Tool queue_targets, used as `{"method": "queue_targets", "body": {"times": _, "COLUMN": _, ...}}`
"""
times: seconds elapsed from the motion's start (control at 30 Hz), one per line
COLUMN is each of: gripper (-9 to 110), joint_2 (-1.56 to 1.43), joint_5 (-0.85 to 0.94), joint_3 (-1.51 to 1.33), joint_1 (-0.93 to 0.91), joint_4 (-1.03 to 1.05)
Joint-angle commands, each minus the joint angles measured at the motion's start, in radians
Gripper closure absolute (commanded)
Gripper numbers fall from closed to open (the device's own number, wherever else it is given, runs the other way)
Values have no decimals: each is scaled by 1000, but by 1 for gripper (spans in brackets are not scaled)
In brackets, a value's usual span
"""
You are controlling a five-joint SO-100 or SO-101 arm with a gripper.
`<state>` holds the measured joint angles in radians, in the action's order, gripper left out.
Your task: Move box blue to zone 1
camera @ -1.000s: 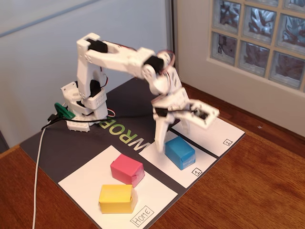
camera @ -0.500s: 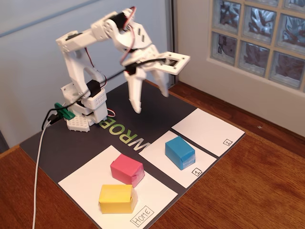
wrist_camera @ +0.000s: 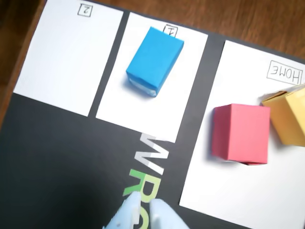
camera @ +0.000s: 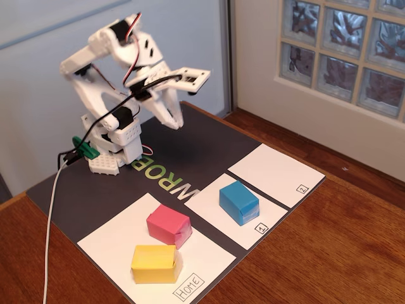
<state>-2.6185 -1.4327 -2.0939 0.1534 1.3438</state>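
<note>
While the fingers, near-closed and empty, hang high at upper left, the blue box sits well apart on zone 1, long axis toward the "1".

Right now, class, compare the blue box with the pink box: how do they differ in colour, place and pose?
The blue box is bright blue; the pink box is pink. The blue box lies alone on zone 1, while the pink box sits on the Home sheet close beside the yellow box. In the wrist view the blue box lies skewed to its sheet's edges; the pink box sits skewed the other way. Both are small paper-wrapped blocks of similar size.
</note>
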Motion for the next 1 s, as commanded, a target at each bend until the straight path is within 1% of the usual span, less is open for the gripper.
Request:
{"method": "queue_targets", "body": {"times": 0.0, "gripper": 102, "joint_2": -350, "joint_5": -18, "joint_3": -305, "joint_1": 17, "joint_4": -34}}
{"method": "queue_targets", "body": {"times": 0.1, "gripper": 102, "joint_2": -583, "joint_5": -57, "joint_3": -465, "joint_1": 38, "joint_4": 72}}
{"method": "queue_targets", "body": {"times": 0.17, "gripper": 102, "joint_2": -664, "joint_5": -44, "joint_3": -518, "joint_1": 32, "joint_4": 146}}
{"method": "queue_targets", "body": {"times": 0.27, "gripper": 102, "joint_2": -719, "joint_5": -2, "joint_3": -572, "joint_1": 20, "joint_4": 152}}
{"method": "queue_targets", "body": {"times": 0.53, "gripper": 102, "joint_2": -719, "joint_5": 41, "joint_3": -684, "joint_1": -29, "joint_4": 169}}
{"method": "queue_targets", "body": {"times": 0.73, "gripper": 102, "joint_2": -719, "joint_5": 43, "joint_3": -804, "joint_1": -158, "joint_4": 167}}
{"method": "queue_targets", "body": {"times": 0.8, "gripper": 102, "joint_2": -719, "joint_5": 67, "joint_3": -834, "joint_1": -202, "joint_4": 152}}
{"method": "queue_targets", "body": {"times": 0.97, "gripper": 102, "joint_2": -719, "joint_5": 80, "joint_3": -937, "joint_1": -239, "joint_4": 98}}
